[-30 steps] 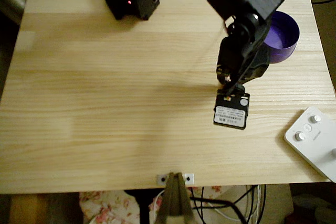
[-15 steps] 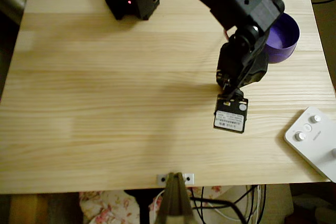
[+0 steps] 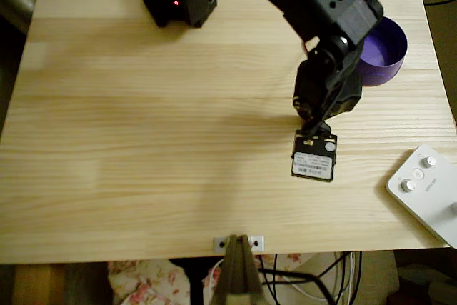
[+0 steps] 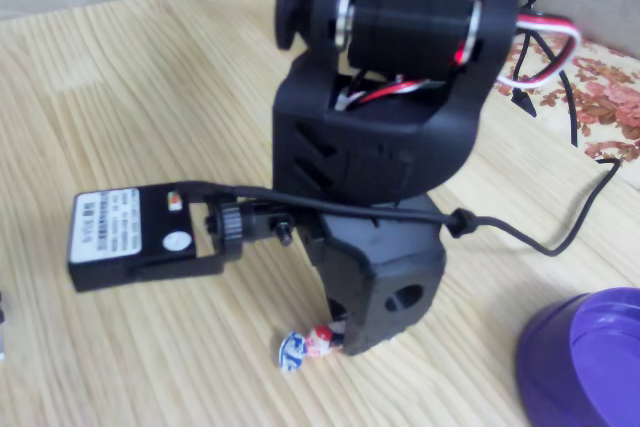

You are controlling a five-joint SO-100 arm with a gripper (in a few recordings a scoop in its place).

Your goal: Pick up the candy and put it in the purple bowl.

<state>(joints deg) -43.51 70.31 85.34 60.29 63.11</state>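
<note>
the arm (image 3: pixel 321 5) reaches out from the far edge of the table (image 3: pixel 143 141) toward its right side, with the gripper (image 4: pixel 345 339) pointed down at the wood. in the fixed view the candy (image 4: pixel 305 345) sits right at the gripper's tip: one twisted end, white with blue and red marks, sticks out to the left, while the rest is tucked under the black housing. whether the jaws are already closed on it cannot be told, because the tips are hidden behind the housing. it also cannot be told whether the candy lies on the table or hangs just clear of it.

the bowl (image 3: pixel 384 49) stands near the far right corner, just beyond the gripper in the overhead view, so the carry should be short. the step in hand looks like securing the grasp. to do it well, the jaws ought to close around the wrapper's body, not only a twisted end, which could slip out. a straight lift should come first, high enough to clear the bowl's rim, and then a short swing over the middle of the bowl before letting go. the white device (image 3: pixel 428 191) near the right edge lies away from that path.
</note>
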